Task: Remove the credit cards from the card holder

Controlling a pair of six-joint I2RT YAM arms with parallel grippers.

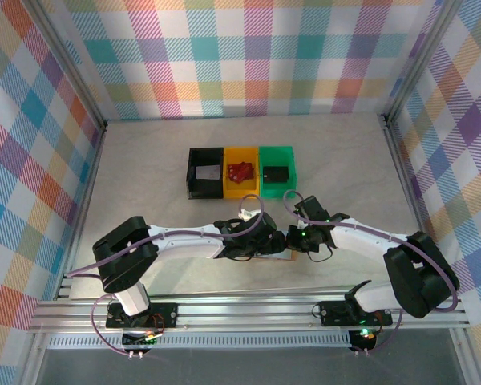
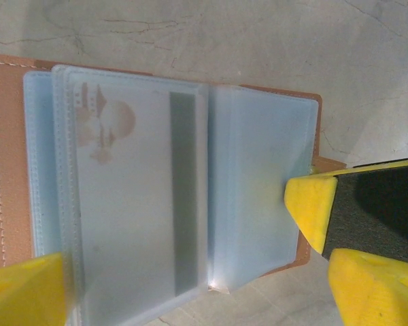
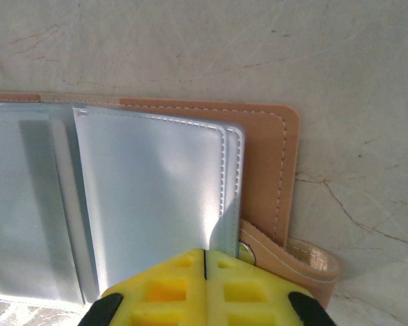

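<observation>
The pale, marbled table (image 1: 144,176) carries everything. Beyond both end effectors, farther from the arm bases, three bins stand touching in a row: black (image 1: 205,172), yellow (image 1: 241,172) and green (image 1: 277,170).

The card holder (image 2: 7,170) lies spread open and flat on the table directly under the left end effector (image 2: 197,292), its tan cover facing down and its clear blue-tinted sleeves (image 2: 258,197) facing up. The left end effector hovers over it with its yellow fingers (image 2: 24,292) spread wide apart, one off each side of the sleeves, and it grips nothing.

The right end effector (image 3: 205,272) has its fingers pressed together, and its tip rests on the outer edge of the sleeves on the far side from the left end effector. Whether a sleeve is pinched there cannot be told.

One credit card (image 2: 136,197) sits inside the top sleeve, below and between the left fingers, with a dark stripe along it. Just beside the right tip lies the closing strap (image 3: 306,261) with its snap.
</observation>
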